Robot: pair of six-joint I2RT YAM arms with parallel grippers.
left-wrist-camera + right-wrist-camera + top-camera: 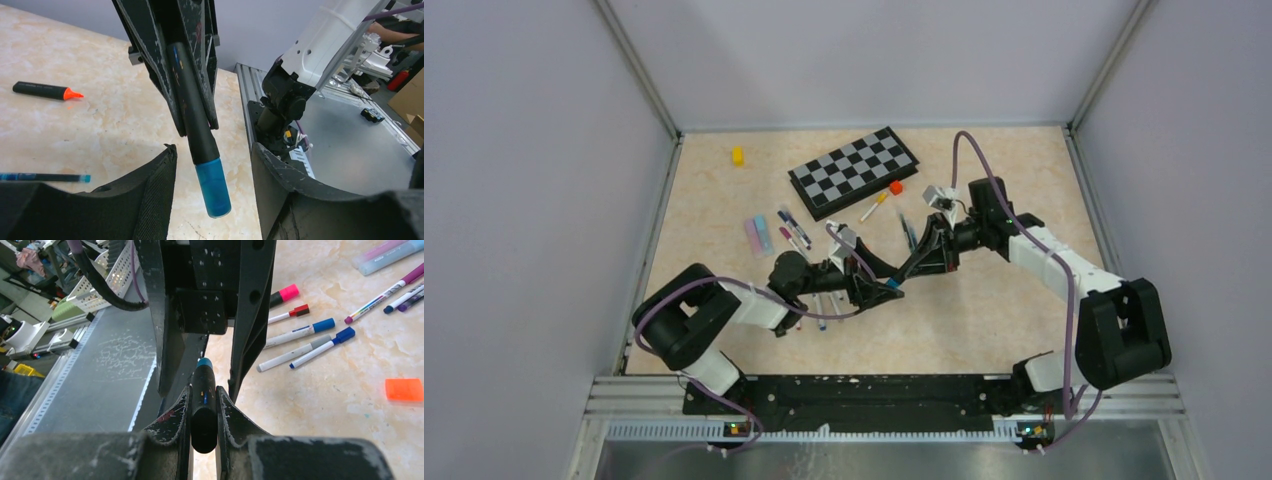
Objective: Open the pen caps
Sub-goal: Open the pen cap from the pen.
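- Right gripper is clenched on a chunky black plastic highlighter, held above the bench on the arms' side of the black-and-grey chessboard.
- Left gripper is released, jaws flanking the translucent blue cap without touching it.
- Close on the cap only, then pull straight along the barrel.

The left arm and the right arm both reach inward over the counter and meet near its middle, tip against tip. The right tool is closed on a black pen, with one finger pressing each side of the barrel. The left tool is spread wide, one finger on each side of the pen's blue cap, and touches neither side. The left elbow is bent and low.
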